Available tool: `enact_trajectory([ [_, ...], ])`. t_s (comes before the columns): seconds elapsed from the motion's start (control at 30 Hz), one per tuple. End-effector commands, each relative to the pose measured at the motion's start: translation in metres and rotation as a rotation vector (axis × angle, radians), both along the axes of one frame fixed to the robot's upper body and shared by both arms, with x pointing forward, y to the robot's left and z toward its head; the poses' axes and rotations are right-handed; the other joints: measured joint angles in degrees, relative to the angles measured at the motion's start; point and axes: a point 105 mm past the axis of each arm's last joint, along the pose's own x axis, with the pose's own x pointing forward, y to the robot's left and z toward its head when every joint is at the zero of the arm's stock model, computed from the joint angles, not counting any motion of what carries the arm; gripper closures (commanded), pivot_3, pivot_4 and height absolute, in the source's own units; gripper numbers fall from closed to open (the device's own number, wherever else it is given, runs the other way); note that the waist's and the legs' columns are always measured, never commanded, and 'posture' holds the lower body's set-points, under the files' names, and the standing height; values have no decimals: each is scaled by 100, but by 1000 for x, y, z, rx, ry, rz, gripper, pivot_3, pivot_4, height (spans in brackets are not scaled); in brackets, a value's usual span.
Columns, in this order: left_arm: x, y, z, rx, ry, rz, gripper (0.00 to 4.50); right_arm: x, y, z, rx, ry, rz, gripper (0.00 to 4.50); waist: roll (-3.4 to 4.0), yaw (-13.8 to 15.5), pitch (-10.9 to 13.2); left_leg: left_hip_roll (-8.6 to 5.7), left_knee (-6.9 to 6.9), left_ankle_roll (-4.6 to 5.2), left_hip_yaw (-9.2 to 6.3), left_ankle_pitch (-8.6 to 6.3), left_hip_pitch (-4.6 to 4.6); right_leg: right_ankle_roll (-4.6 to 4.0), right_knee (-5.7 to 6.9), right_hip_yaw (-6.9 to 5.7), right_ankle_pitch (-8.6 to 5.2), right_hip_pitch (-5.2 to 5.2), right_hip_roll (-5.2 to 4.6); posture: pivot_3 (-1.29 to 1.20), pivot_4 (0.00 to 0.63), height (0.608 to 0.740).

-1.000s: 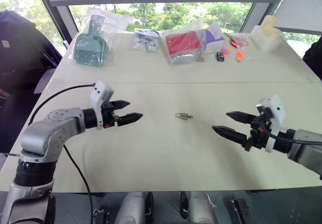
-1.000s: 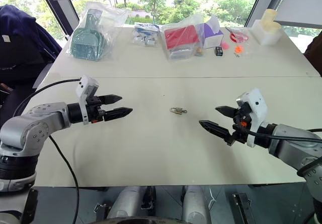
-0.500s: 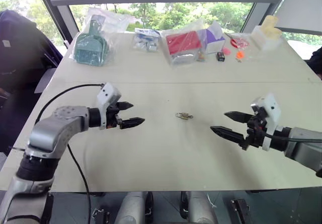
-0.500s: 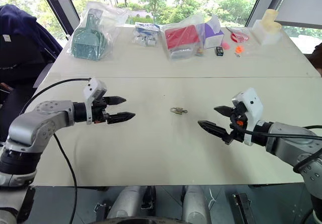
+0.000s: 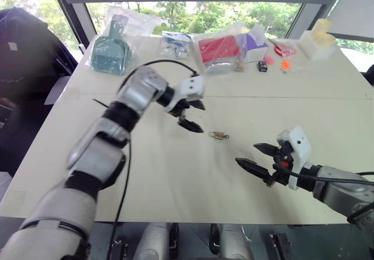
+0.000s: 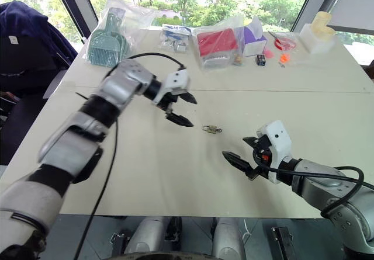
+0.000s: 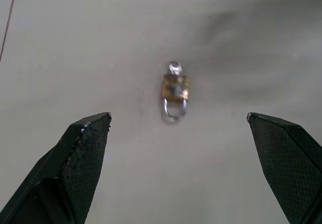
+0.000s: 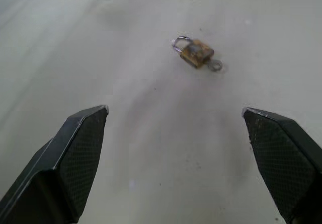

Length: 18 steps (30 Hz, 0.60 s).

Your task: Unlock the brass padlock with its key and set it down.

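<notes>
Swung in from the left, the left gripper (image 5: 195, 116) now hangs spread just left of the tiny yellow-brass padlock (image 5: 218, 135) lying mid-table (image 5: 175, 178) — the right gripper (image 5: 258, 156), splayed too, waits nearer and to its right — bagged clutter (image 5: 219, 51) lines the far edge.

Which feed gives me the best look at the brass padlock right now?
Left wrist view: the brass padlock sits centred, shackle loop and body distinct. The right wrist view shows it smaller, off toward one side; both eye views show a tiny glint on the table.
</notes>
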Motion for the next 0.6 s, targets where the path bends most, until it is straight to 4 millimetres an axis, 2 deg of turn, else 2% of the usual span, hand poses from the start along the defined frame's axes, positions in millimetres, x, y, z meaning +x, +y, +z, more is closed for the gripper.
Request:
enact_trajectory([
  [0.03, 6, -13, -5, 66, -63, 5, 0, 2, -2, 7, -16, -70, -62, 73, -2, -21, 1, 0, 1, 2, 1, -1, -2, 0, 0, 0, 0, -3, 0, 0, 150, 735],
  [0.17, 4, -30, -23, 120, -72, 13, 0, -2, -3, 5, -2, -85, -109, 73, -1, -15, 1, 2, 1, 3, -1, -1, -3, 1, 7, 0, 1, -8, 1, 0, 150, 735],
  [0.33, 1, -36, -40, 181, -86, 13, 0, -6, -3, 4, 6, -100, -154, 73, -1, -15, 1, 4, 3, 3, -3, -1, -4, 1, 11, 0, 1, -12, 2, 0, 150, 735],
  [0.6, -3, -45, -50, 186, -85, 7, 0, -7, 1, 5, 23, -118, -182, 73, -2, 1, -1, 3, 9, 4, -5, -1, -2, 1, 10, 0, 1, -4, -1, 0, 150, 735],
])
